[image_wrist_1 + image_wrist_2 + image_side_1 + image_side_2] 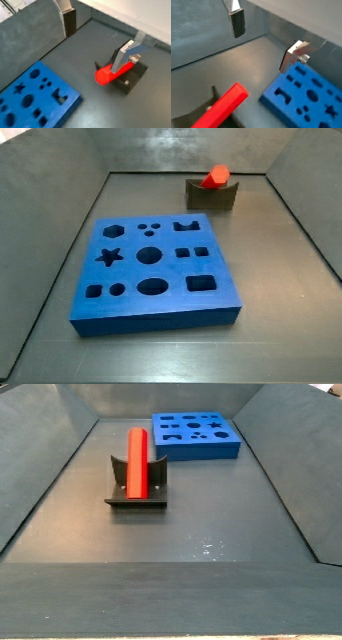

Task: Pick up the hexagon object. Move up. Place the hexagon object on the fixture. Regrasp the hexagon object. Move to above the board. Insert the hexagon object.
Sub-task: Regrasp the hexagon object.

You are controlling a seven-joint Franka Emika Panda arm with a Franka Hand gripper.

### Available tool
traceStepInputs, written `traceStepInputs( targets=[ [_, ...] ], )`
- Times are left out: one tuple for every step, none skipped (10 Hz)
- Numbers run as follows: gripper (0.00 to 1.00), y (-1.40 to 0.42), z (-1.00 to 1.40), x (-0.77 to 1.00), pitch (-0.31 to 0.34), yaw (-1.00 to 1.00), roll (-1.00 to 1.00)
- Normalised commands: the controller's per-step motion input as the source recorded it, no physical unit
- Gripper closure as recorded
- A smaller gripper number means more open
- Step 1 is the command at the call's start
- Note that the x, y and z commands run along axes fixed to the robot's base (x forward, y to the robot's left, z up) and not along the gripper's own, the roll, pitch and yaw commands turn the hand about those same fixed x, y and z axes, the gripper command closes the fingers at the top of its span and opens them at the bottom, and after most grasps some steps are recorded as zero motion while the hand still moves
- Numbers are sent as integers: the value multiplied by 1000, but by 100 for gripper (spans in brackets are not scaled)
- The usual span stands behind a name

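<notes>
In a side view the nearest thing is the fixture (pixel 136 487), a dark bracket on a base plate that stands on the grey floor a little left of the middle of the frame. The hexagon object (pixel 136 463) lies on top of it, a bright red bar. Its long axis runs away from the camera, toward the back wall, and its near end is about over the front of the fixture. Further right and behind, in the upper middle of the frame, lies the board (pixel 195 436), blue, with many shaped holes in its top. It is well apart from the fixture, and nothing stands between them.

In a side view from the opposite end, the board (pixel 152 276) fills the lower left and centre. The fixture (pixel 213 194) is at the upper right, with the hexagon object (pixel 217 175) seen end-on as a short red stub in its notch.

The gripper (pixel 264 41) shows only in the wrist views. Its two fingers, one (pixel 236 21) and one (pixel 291 56), are wide apart and nothing is between them. It hangs above the floor, touching neither the bar nor the board. In a wrist view one finger (pixel 124 57) stands in front of the hexagon object (pixel 105 75) and hides part of the fixture (pixel 131 78). The board (pixel 37 97) lies beside them, apart.
</notes>
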Motion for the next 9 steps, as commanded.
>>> traceStepInputs(
  targets=[
    [0,-24,15,-18,-4,11,1000],
    [0,-22,9,-8,-8,12,1000],
    [0,-20,3,2,-11,14,1000],
    [0,-18,4,4,-12,15,1000],
    [0,-17,2,1,-7,16,1000],
    [0,-16,2,5,-1,17,1000],
    [0,-25,8,16,11,19,1000],
    [0,-24,5,23,17,20,1000],
    [0,-26,-2,37,30,24,1000]
  ],
)
